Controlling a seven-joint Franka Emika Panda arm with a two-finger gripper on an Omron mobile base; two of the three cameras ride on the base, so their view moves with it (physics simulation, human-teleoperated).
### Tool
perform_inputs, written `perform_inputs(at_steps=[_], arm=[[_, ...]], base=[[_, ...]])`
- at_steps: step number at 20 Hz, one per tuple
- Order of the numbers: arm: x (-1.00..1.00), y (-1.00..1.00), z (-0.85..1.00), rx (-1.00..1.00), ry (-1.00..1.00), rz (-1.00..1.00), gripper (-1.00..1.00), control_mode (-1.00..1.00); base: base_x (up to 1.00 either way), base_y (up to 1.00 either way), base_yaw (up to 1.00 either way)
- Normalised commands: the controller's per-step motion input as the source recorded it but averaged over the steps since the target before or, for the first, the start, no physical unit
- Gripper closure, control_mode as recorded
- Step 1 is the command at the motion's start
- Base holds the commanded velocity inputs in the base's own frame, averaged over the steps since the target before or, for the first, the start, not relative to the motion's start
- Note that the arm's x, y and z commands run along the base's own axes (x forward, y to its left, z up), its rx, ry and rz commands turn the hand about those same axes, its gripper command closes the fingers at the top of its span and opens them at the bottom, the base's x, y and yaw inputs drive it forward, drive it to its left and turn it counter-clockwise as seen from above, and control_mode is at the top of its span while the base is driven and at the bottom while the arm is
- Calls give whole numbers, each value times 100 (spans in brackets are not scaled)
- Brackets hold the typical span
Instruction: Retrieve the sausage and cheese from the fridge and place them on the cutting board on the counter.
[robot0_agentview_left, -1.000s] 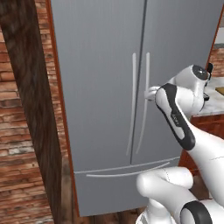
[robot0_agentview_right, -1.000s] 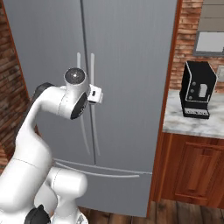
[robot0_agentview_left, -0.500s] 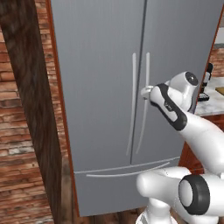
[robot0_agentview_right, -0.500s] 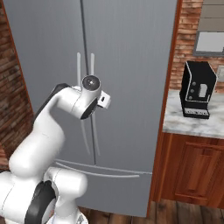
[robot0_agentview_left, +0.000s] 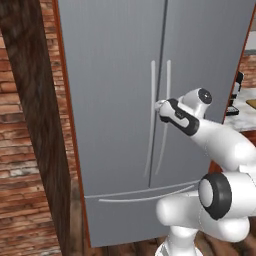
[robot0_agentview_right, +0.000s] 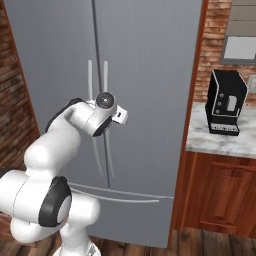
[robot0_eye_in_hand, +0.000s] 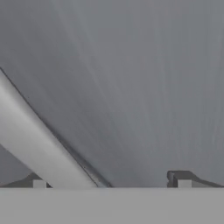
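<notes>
Tall plain grey 2-door fridge, both doors shut, with 2 long thin curved silver handles side by side at the centre seam and a lower drawer beneath. White arm's two-finger gripper brought up against the handles at mid height; in the hand view, fingertips spread wide apart, released, grasping nothing, with one silver handle running diagonally between them, nearer one tip. Sausage and cheese judged to lie behind the shut doors, hidden. White-grey veined marble counter to the right of the fridge, over reddish-brown wooden cabinets, bearing a black coffee machine; a tan edge at the far right of the left base view, possibly the cutting board, too little visible to tell.

Step in hand, as judged: opening the fridge, task barely begun. Next move calls for closing the fingers squarely on 1 handle, not both, then pulling along the door's arc so the grip does not slip off the thin bar.
</notes>
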Motion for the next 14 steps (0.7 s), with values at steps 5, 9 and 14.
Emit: perform_inputs(at_steps=[5,9,14], arm=[[64,1,-36,1,0,0,100,-100],[1,0,-1,0,0,0,100,-100],[-95,-61,0,1,0,0,100,-100]], base=[[0,0,0],[0,0,0],[0,0,0]])
